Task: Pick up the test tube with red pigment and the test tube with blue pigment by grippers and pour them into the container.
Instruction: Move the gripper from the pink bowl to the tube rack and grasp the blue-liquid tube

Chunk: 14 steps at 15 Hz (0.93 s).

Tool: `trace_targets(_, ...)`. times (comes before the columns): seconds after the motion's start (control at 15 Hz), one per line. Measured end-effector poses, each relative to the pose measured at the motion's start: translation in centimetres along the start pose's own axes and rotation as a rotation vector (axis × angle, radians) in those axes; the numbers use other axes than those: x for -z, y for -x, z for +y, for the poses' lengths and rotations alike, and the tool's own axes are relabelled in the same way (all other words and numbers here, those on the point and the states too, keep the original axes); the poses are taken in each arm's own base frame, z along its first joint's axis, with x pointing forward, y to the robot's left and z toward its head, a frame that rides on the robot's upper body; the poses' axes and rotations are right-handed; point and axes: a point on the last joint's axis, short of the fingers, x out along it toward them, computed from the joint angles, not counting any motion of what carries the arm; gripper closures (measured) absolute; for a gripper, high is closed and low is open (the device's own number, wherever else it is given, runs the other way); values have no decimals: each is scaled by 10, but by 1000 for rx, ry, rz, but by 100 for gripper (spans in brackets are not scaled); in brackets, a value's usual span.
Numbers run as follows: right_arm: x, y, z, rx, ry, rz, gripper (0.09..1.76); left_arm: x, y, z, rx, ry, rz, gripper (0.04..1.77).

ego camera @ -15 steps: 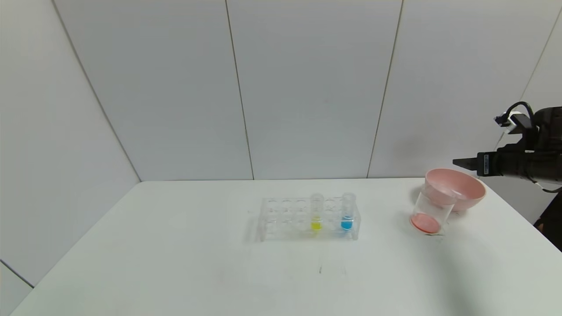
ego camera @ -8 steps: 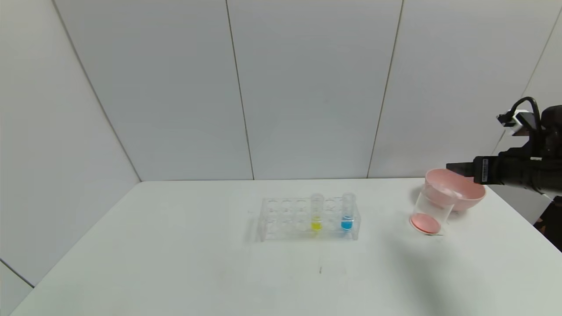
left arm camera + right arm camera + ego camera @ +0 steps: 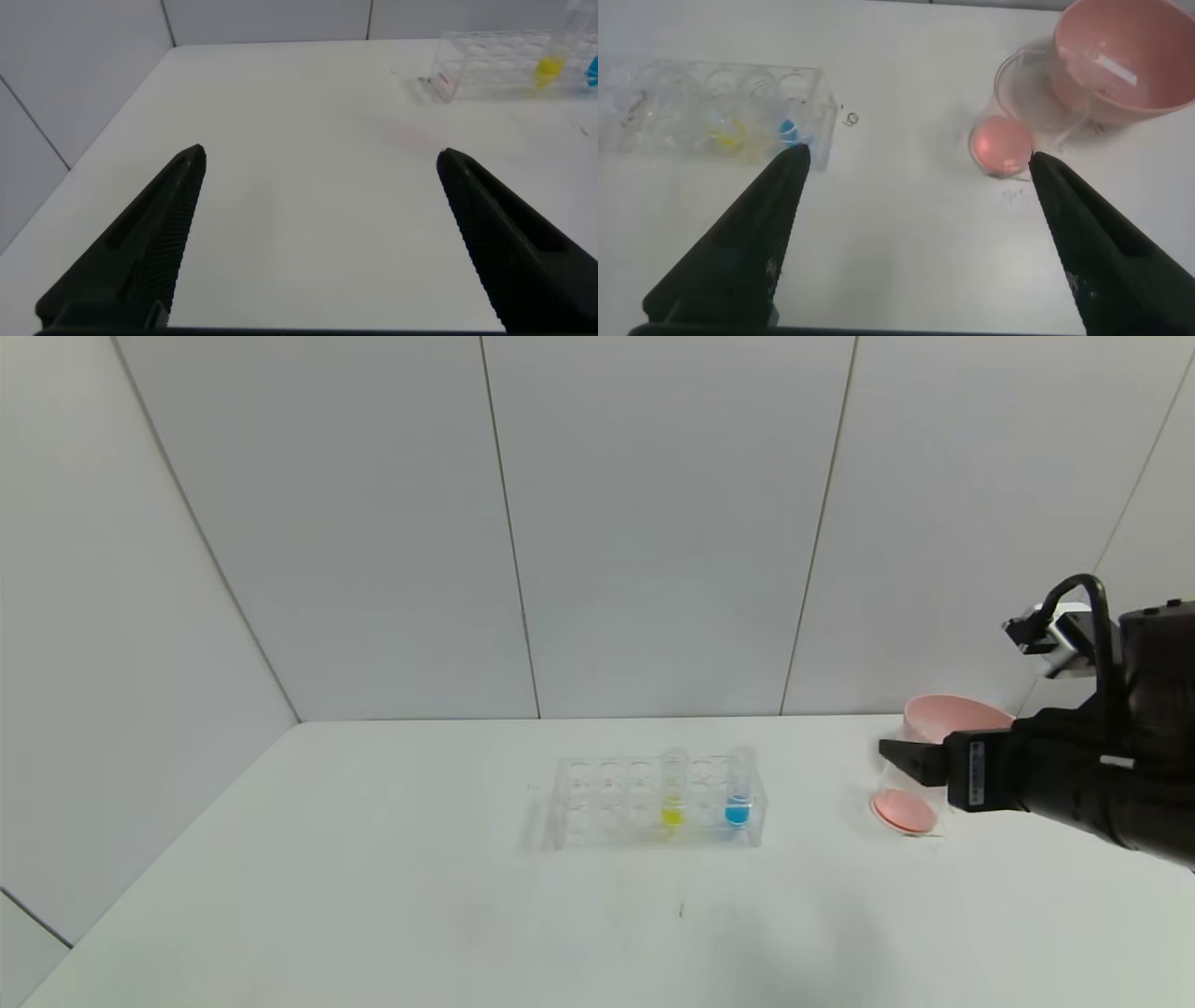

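Two tubes [image 3: 673, 788] [image 3: 739, 787], one rack [image 3: 607, 801], one beaker [image 3: 908, 793], one bowl [image 3: 952, 716]

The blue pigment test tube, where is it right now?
In the head view, the test tube with blue pigment stands upright near the right end of the clear rack, beside the yellow tube, left of the beaker.

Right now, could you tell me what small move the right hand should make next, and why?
Probably carry the open right hand left toward the test tube with blue pigment: the container already holds red liquid, while the blue tube stands in the rack.
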Motion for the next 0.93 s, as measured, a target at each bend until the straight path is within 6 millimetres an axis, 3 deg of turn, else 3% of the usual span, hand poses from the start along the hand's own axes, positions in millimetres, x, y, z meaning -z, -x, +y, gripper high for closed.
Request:
trace_targets(0.2, 13, 22, 39, 6, -37, -20, 16, 0, 0, 0, 0, 0, 0, 5)
trace_targets(0.4, 25, 27, 68, -43, -31, -12, 15, 0, 0, 0, 0, 0, 0, 5)
trace_targets(0.93, 35, -31, 113, -39, -10, 0, 15, 0, 0, 0, 0, 0, 0, 5)
